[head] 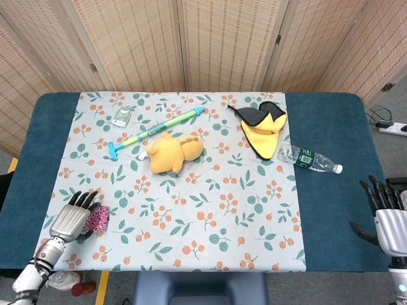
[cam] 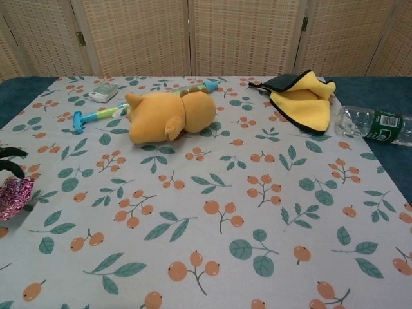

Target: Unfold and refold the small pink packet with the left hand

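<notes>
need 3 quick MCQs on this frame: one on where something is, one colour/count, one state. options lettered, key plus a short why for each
1. Where does the pink packet lie?
A. near the table's front left corner, at the left hand
B. beside the water bottle
C. under the plush toy

2. What colour is the inside of the folded cloth?
A. green
B. yellow
C. white

3. How is the water bottle resting?
A. upright
B. lying on its side
C. held in the right hand

Key:
1. A, the head view shows the packet against the left hand's fingers, far from the plush toy and the bottle.
2. B, the cloth shows yellow with a dark outer side.
3. B, it lies flat on the table, while the right hand sits apart from it with fingers spread, holding nothing.
</notes>
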`<state>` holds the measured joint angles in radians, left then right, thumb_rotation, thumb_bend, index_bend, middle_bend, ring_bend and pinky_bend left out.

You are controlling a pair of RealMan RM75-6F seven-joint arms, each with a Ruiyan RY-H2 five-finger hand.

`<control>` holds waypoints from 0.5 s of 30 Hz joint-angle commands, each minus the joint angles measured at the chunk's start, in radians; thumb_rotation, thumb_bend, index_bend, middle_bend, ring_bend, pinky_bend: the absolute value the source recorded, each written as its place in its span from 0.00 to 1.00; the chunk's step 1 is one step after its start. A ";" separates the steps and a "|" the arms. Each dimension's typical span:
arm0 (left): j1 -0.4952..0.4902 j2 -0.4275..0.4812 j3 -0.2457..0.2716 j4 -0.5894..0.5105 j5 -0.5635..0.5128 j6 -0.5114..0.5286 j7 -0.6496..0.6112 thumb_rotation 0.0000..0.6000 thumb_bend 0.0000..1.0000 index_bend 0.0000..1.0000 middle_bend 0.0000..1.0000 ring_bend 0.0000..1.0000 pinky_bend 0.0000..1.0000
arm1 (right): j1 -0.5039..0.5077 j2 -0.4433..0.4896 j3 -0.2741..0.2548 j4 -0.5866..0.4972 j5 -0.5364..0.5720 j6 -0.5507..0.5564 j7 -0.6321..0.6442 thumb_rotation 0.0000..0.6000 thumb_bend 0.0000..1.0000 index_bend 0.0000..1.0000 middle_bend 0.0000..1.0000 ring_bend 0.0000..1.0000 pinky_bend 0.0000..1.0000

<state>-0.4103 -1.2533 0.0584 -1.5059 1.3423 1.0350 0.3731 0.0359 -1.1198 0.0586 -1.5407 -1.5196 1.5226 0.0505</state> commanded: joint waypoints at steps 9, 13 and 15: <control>0.012 -0.001 0.009 0.105 0.012 -0.020 -0.100 0.95 0.32 0.23 0.00 0.00 0.00 | -0.003 -0.003 -0.003 -0.012 -0.009 0.009 -0.013 1.00 0.25 0.00 0.00 0.00 0.00; 0.012 -0.019 0.012 0.157 0.019 -0.034 -0.130 0.98 0.32 0.23 0.00 0.00 0.00 | -0.004 -0.004 -0.005 -0.017 -0.009 0.008 -0.019 1.00 0.25 0.00 0.00 0.00 0.00; 0.013 -0.022 0.010 0.171 0.019 -0.037 -0.142 0.98 0.32 0.22 0.00 0.00 0.00 | -0.006 -0.003 -0.005 -0.021 -0.010 0.013 -0.023 1.00 0.25 0.00 0.00 0.00 0.00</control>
<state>-0.3980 -1.2708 0.0689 -1.3429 1.3594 1.0021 0.2396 0.0302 -1.1228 0.0535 -1.5606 -1.5295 1.5342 0.0282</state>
